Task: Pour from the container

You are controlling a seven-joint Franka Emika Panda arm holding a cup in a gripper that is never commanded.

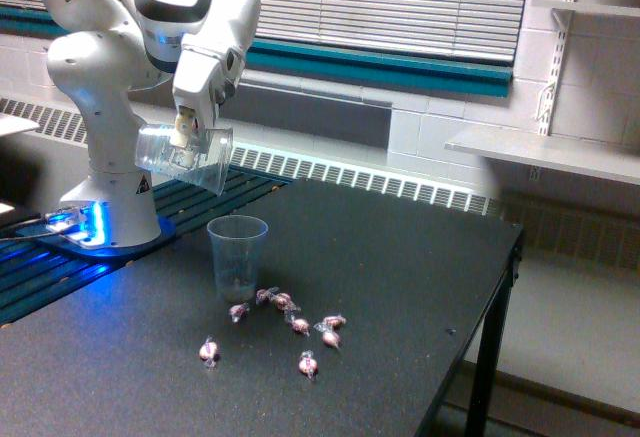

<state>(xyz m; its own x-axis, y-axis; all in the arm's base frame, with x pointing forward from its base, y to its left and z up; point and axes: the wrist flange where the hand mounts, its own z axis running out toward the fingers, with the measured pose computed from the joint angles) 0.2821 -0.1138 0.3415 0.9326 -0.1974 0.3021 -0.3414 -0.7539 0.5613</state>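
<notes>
Pour in hand, candies landing wide of cup

Hand (183,129) pinches the container (184,155) around its middle, tipped mouth-down toward the receiving cup. Receiving cup (237,256) stands upright below it. Wrapped candies (291,319) lie scattered on the table (420,257) beside that cup. Judgement: container looks near empty; next, right it

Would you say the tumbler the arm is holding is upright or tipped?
Tipped: the tumbler lies nearly on its side, mouth angled down toward the cup.
</notes>
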